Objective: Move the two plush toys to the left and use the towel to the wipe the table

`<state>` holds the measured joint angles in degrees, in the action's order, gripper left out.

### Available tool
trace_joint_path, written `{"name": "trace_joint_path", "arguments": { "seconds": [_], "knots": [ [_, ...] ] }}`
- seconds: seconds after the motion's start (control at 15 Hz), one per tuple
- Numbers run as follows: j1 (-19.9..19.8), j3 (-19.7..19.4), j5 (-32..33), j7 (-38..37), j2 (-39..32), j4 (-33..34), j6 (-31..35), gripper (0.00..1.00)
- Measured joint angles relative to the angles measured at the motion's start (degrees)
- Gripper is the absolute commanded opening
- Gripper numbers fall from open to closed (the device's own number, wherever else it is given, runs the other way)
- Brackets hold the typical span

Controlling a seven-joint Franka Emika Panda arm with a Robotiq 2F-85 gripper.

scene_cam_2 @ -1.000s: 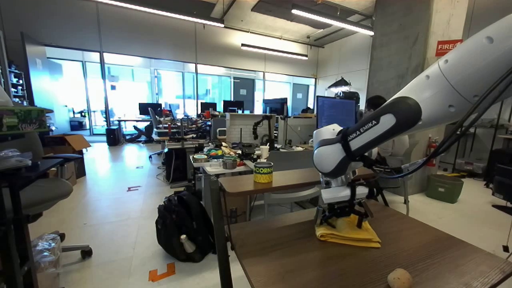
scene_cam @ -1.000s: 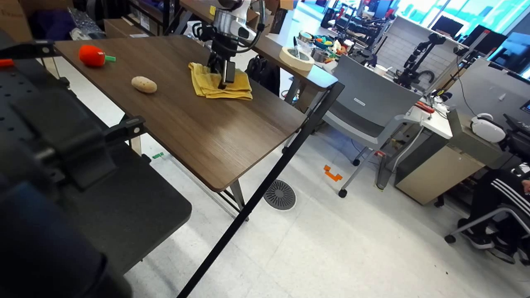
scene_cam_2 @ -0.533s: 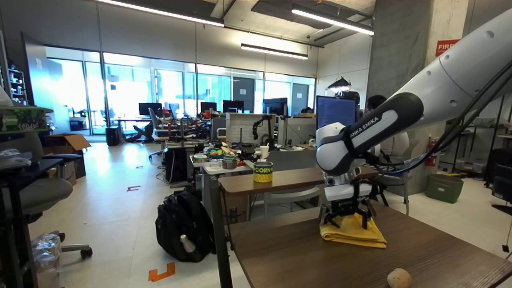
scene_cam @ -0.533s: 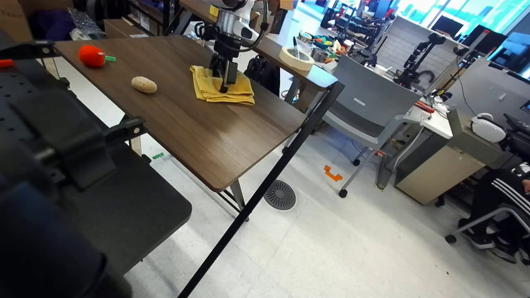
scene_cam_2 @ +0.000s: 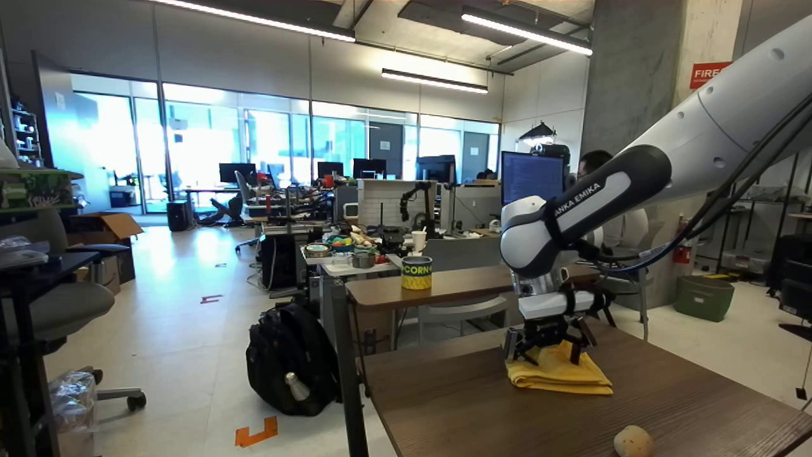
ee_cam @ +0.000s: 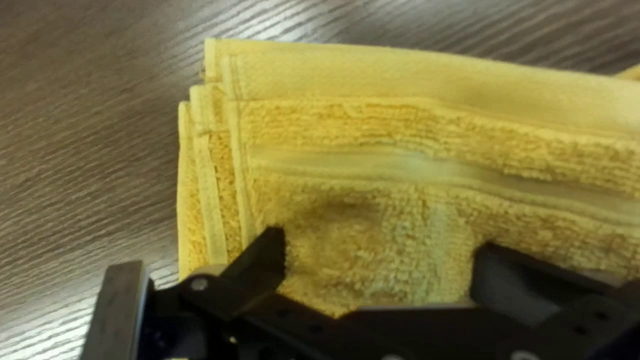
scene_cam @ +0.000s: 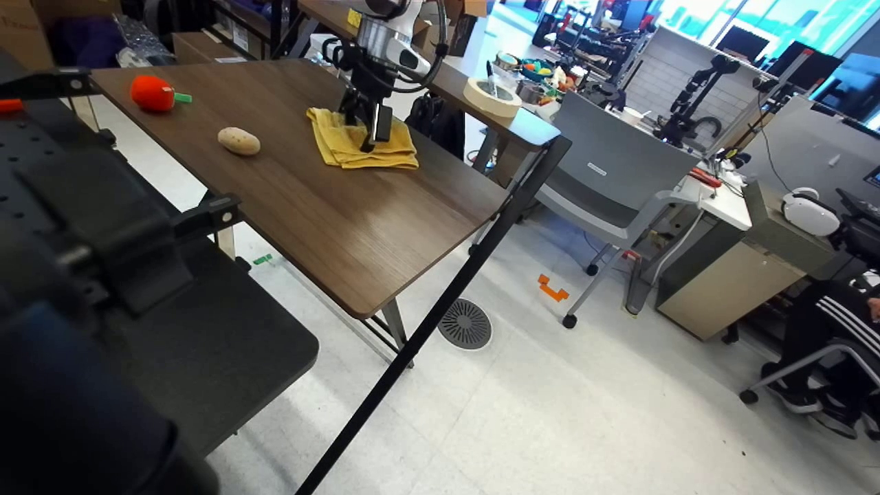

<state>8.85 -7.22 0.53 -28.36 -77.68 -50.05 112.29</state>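
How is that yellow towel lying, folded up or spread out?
Folded: in the wrist view the towel shows stacked edges along one side, and in both exterior views it lies layered on the table.

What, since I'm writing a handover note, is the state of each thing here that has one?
Towel: folded in layers, lying on the table, not gripped.
Gripper: open, down at the towel.
Red-orange plush toy: lying on the table, not held.
Beige plush toy: lying on its side, not held.
Text-filled monitor: on.
Ceiling lights: on.
Black backpack: upright; zipped or not, I cannot tell.
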Motion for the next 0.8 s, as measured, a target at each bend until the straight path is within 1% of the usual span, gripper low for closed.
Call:
{"name": "trace_joint_path", "arguments": {
  "seconds": [0.13,0.33,0.6,0.8],
  "knots": [
    [0.2,0.8,0.2,4.2,0.2,-0.4,-1.0,1.00],
    [2.4,1.6,1.6,8.8,1.6,-3.2,-1.1,1.00],
    [8.3,1.7,6.2,12.2,3.9,-7.8,-1.1,1.00],
    [13.3,1.5,10.4,13.2,5.1,-10.4,-0.9,1.00]
  ]
}}
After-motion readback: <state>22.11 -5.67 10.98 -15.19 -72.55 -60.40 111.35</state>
